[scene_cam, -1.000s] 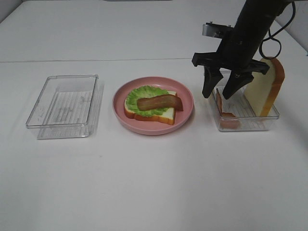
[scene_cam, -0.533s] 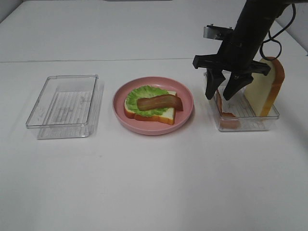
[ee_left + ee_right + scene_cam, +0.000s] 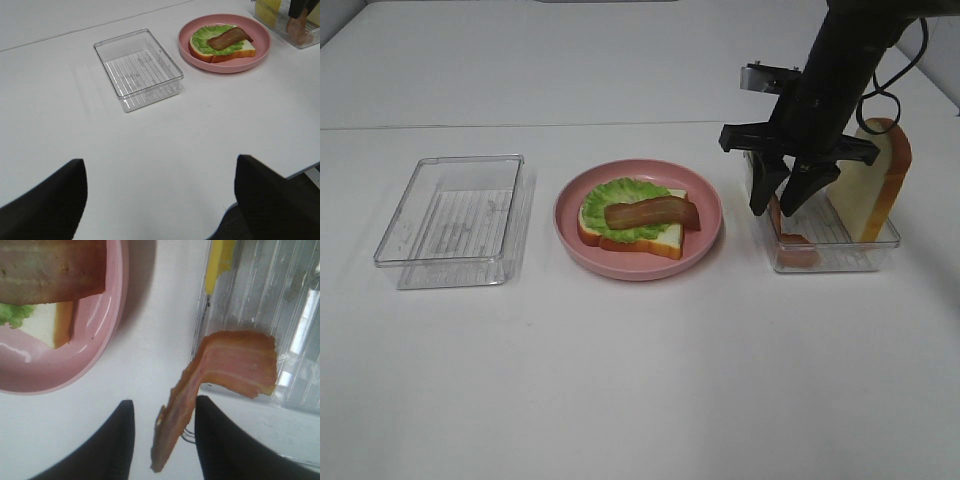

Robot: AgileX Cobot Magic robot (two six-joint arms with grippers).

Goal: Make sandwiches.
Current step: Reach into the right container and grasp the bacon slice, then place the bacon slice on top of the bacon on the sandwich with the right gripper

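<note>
On the pink plate (image 3: 710,236) lies a half-built sandwich (image 3: 635,222): a bread slice, green lettuce and one bacon strip. My right gripper (image 3: 780,205) reaches down into the clear tray on the right (image 3: 840,262). Its jaws straddle a second bacon strip (image 3: 175,430) that stands on edge against the tray wall. A gap still shows on one side, but it is closing. A second bread slice (image 3: 875,180) stands upright in the same tray. A bit of yellow cheese (image 3: 220,260) shows in the right wrist view. My left gripper (image 3: 160,200) hangs open over bare table.
An empty clear tray (image 3: 455,215) sits left of the plate (image 3: 260,55). It also shows in the left wrist view as the empty tray (image 3: 137,67). The white table's front edge (image 3: 300,167) lies close to the left gripper.
My right gripper has sunk lower into the right tray and its jaws have narrowed around the standing bacon strip. The plate, the sandwich and the left gripper have not moved.
</note>
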